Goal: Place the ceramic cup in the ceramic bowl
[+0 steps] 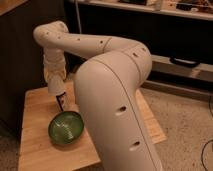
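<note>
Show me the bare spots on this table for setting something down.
Bare wood of the table runs along its left edge, beside the green bowl, and in front of it. A narrow strip shows on the arm's far side. Crowded: the gripper hangs just behind the bowl.

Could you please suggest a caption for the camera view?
Gripper hangs over the wooden table just behind the ceramic bowl; ceramic cup not visible.

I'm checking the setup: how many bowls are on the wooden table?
1. The green ceramic bowl sits on the table, with the end effector just above its far rim. The arm covers much of the table, so others may be hidden.
</note>
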`<state>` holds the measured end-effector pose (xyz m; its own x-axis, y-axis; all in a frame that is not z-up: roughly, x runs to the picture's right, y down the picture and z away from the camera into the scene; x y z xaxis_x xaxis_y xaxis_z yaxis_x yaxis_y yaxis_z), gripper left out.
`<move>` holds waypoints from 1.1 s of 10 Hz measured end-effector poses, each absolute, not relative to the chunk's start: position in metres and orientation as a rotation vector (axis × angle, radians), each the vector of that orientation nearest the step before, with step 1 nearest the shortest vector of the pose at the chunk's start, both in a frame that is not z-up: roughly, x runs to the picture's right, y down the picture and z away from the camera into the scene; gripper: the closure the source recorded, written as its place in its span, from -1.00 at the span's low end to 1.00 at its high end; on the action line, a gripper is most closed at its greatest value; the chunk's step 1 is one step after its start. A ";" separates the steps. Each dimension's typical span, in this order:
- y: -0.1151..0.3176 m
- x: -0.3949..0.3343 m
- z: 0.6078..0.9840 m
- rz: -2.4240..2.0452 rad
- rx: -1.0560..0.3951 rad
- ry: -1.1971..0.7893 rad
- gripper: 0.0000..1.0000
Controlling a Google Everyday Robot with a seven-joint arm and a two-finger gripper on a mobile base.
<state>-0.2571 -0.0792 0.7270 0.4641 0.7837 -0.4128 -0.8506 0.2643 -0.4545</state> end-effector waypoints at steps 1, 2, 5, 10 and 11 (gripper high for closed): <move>-0.087 -0.251 0.715 1.102 -0.689 0.105 1.00; -0.093 -0.243 0.701 1.099 -0.690 0.097 1.00; -0.092 -0.212 0.676 1.107 -0.712 0.113 1.00; -0.005 -0.208 0.643 1.065 -0.830 0.169 1.00; 0.018 -0.206 0.639 1.057 -0.848 0.178 1.00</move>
<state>-0.2055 0.0179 0.6389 0.5094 0.6929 -0.5103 -0.8219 0.2162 -0.5270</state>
